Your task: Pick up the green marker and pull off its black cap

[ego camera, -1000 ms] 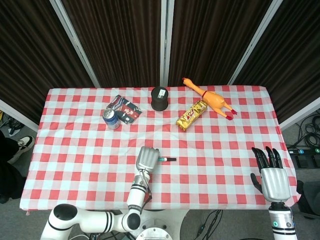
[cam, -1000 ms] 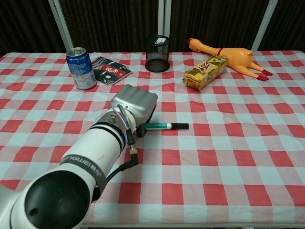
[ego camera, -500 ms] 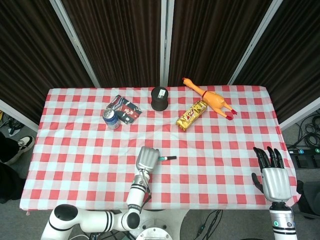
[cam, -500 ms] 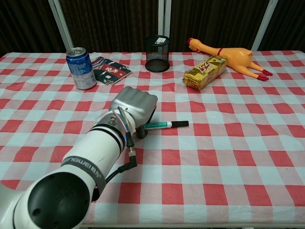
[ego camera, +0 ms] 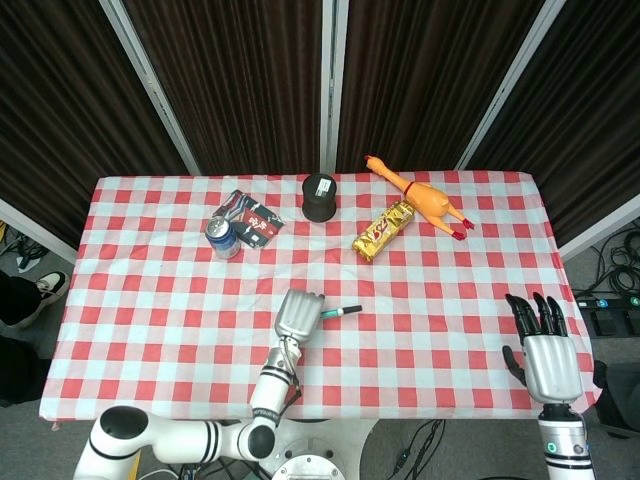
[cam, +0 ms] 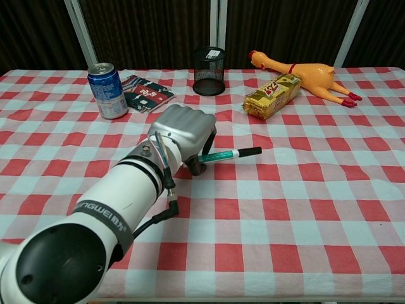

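My left hand (ego camera: 298,313) (cam: 183,132) grips the green marker (cam: 223,154) (ego camera: 338,312) by its barrel, near the middle of the table. The marker is lifted off the cloth and tilted, its black cap (cam: 249,151) (ego camera: 351,310) pointing right and slightly up. The cap sits on the marker. My right hand (ego camera: 541,347) hovers at the table's front right edge, fingers spread and holding nothing; the chest view does not show it.
On the red-checked table (ego camera: 430,300) stand a blue can (cam: 107,90), a dark snack packet (cam: 147,92) and a black mesh cup (cam: 209,70) at the back. A gold snack bar (cam: 272,95) and a rubber chicken (cam: 304,75) lie at the back right.
My left hand has raised the marker off the table; its capped end now tilts upward. The right hand has stayed put.
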Motion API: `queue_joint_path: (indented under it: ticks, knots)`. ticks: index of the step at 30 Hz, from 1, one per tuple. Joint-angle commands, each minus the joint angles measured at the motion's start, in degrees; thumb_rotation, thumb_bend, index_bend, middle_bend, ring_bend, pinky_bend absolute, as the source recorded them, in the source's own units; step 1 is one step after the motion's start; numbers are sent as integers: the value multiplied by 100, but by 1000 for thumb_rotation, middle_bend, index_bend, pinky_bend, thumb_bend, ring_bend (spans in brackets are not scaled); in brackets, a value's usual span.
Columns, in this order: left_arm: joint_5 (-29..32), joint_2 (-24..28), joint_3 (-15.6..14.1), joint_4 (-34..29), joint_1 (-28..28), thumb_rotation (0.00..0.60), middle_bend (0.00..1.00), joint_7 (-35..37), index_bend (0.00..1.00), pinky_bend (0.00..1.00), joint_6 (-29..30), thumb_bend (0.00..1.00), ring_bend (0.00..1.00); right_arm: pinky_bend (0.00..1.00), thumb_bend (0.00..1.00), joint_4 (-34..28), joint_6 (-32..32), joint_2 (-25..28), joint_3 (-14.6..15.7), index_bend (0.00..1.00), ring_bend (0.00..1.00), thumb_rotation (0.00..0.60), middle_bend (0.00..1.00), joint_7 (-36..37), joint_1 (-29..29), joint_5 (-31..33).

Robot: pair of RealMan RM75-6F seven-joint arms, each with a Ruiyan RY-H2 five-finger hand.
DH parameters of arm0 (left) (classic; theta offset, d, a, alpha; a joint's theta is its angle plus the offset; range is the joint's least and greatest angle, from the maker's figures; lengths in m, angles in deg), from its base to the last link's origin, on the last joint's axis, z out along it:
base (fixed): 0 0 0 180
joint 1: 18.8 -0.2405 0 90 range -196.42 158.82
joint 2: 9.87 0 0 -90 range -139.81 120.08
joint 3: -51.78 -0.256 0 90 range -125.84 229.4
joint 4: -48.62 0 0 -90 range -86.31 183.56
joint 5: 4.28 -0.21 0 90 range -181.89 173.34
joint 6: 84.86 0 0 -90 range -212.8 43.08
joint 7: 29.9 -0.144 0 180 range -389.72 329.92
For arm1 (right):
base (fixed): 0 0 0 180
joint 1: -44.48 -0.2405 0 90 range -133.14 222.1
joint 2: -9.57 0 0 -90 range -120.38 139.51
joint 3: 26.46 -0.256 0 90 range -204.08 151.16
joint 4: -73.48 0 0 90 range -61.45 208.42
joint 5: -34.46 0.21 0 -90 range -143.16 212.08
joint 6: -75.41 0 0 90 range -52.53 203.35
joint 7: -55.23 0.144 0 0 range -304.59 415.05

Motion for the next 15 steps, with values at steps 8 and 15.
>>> queue_joint_path:
  ticks: [8, 15]
  knots:
    - [-75, 190, 127, -847, 178, 600, 624, -190, 588, 617, 85, 446, 618, 131, 223, -448, -231, -196, -340, 321, 57, 600, 313, -580, -633, -624]
    - [74, 241, 245, -1033, 368, 600, 624, -537, 588, 619, 178, 445, 618, 175, 223, -724, -1140, -641, -652, 429, 103, 600, 394, -1314, -1274, -104]
